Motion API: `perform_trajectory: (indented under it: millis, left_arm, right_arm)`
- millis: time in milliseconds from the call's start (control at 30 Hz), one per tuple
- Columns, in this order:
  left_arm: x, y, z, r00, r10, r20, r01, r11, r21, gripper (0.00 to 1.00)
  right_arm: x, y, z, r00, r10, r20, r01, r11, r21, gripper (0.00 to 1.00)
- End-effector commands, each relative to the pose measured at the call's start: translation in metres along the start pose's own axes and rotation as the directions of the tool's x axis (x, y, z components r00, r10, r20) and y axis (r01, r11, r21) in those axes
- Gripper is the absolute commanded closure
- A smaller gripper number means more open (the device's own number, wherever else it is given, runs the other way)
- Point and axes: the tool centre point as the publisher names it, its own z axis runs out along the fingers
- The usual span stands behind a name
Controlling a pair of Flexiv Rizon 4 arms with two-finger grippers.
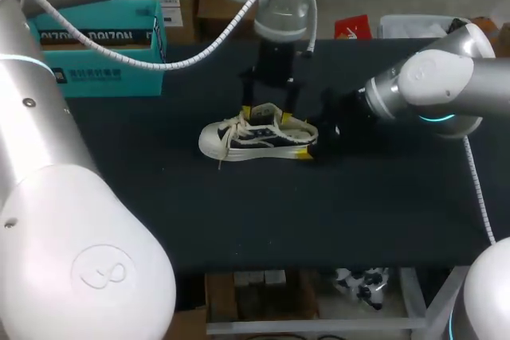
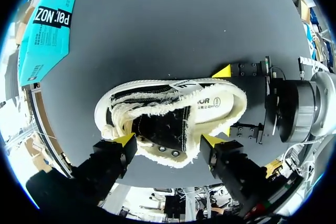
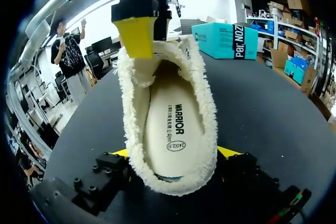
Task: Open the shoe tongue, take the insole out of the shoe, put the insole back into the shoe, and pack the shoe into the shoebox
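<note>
While the sneaker lies mid-table with its long axis across the table and its toe toward the left arm's side, the right gripper clamps the heel from both sides. The left gripper, fingers spread apart, straddles the shoe's middle from above and is farther from the insole. The insole's front end is hidden inside the toe.

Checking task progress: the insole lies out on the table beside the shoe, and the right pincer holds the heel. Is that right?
No. The insole is inside the shoe, not out on the table, as the right wrist view shows. The right pincer does hold the heel.
</note>
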Motion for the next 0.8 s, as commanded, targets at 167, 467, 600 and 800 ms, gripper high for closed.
perform_trajectory:
  millis: [167,467,600,800]
  left_arm:
    - [0.011,-0.005,0.003,0.996,-0.016,0.082,0.018,1.000,-0.020,0.55]
    - [0.009,-0.006,0.003,0.995,-0.041,0.094,0.041,0.999,-0.002,1.00]
    - [-0.001,-0.001,-0.001,0.998,-0.042,0.055,0.041,0.999,0.021,1.00]
    - [-0.020,0.014,-0.002,0.999,-0.025,-0.040,0.028,0.997,0.074,1.00]
  right_arm:
    - [-0.001,-0.005,0.007,1.000,-0.001,-0.001,0.001,1.000,-0.003,1.00]
    - [-0.001,-0.005,0.007,1.000,-0.001,-0.001,0.001,1.000,-0.003,1.00]
    - [-0.001,-0.005,0.007,1.000,-0.001,-0.001,0.001,1.000,-0.003,1.00]
    - [-0.001,-0.005,0.007,1.000,-0.001,-0.001,0.001,1.000,-0.003,1.00]
